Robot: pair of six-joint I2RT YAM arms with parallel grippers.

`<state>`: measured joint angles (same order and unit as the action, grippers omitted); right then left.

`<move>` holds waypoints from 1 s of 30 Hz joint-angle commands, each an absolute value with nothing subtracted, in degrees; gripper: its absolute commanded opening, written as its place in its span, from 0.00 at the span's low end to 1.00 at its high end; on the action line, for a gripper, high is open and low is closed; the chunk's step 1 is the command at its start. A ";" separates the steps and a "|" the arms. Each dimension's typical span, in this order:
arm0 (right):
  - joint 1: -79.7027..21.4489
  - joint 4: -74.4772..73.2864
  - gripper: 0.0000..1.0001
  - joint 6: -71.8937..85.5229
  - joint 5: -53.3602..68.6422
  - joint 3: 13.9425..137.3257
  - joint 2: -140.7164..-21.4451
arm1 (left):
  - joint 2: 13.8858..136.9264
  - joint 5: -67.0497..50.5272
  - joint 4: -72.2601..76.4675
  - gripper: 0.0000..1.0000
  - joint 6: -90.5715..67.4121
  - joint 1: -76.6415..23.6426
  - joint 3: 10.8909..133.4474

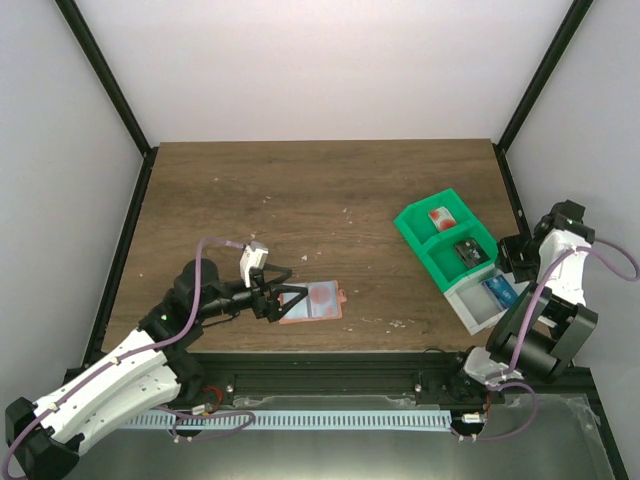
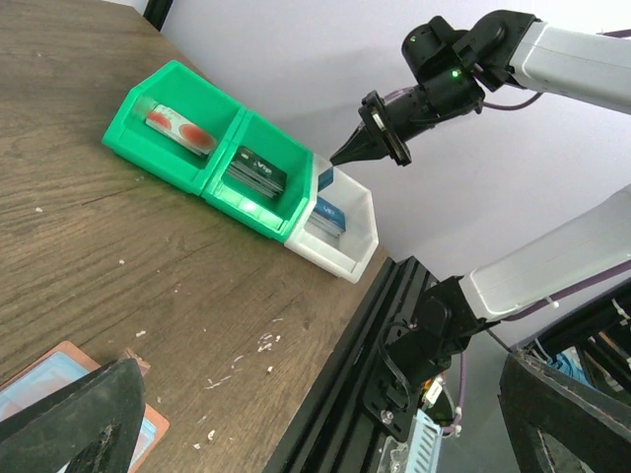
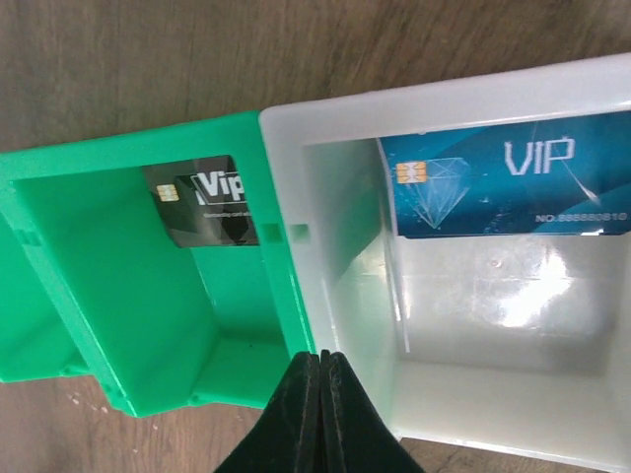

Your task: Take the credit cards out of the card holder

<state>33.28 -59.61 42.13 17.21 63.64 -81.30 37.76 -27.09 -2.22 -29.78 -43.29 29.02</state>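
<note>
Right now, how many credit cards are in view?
More than 3: red-and-white card in the far green bin, dark cards in the middle green bin, blue cards in the white bin, one card showing in the card holder. The card holder may hide more.

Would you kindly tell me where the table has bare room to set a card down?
Bare table: its far half, and the stretch between the card holder and the green bins. Crowded: the right edge, with bins and right gripper; the left gripper at the card holder.
</note>
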 commanded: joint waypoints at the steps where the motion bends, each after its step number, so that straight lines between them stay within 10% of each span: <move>1: 33.05 -58.06 0.00 43.82 13.56 62.30 -78.51 | 37.18 -27.51 -1.34 1.00 -29.71 -43.51 28.52; 30: 33.00 -59.35 0.00 42.52 8.56 66.35 -76.72 | 36.12 -27.87 -1.55 1.00 -30.06 -43.54 27.93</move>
<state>33.28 -60.38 42.06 3.18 64.14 -79.99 36.51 -27.27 -2.24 -29.91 -43.29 28.36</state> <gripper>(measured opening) 0.010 0.997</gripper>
